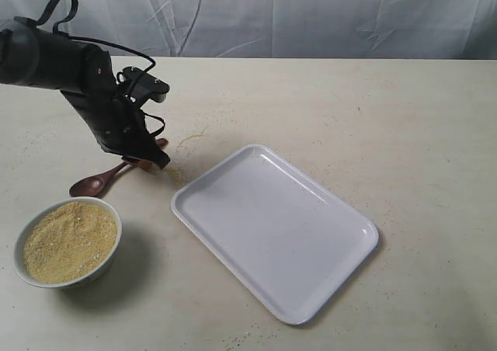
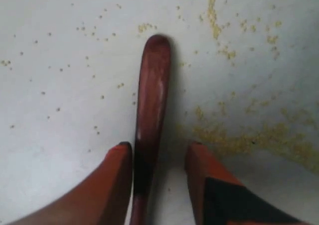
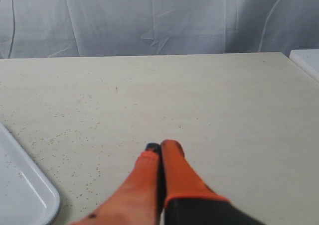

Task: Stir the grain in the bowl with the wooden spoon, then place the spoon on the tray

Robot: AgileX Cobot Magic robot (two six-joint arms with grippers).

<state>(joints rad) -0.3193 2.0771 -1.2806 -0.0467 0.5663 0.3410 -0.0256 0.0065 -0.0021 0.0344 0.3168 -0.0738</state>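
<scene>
Left pincer (image 2: 158, 148) stands open, wooden spoon (image 2: 152, 100) handle between its jaws

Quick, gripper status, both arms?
Left gripper: open, fingers straddling the wooden spoon handle, not clamped.
Right gripper: shut, holding nothing.

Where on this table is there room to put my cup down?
Bare table lies right of the tray, and behind it up to the curtain. The tray itself holds nothing. The left is crowded: the left gripper stands over the wooden spoon, spilled grain beside it, the bowl in front.
</scene>
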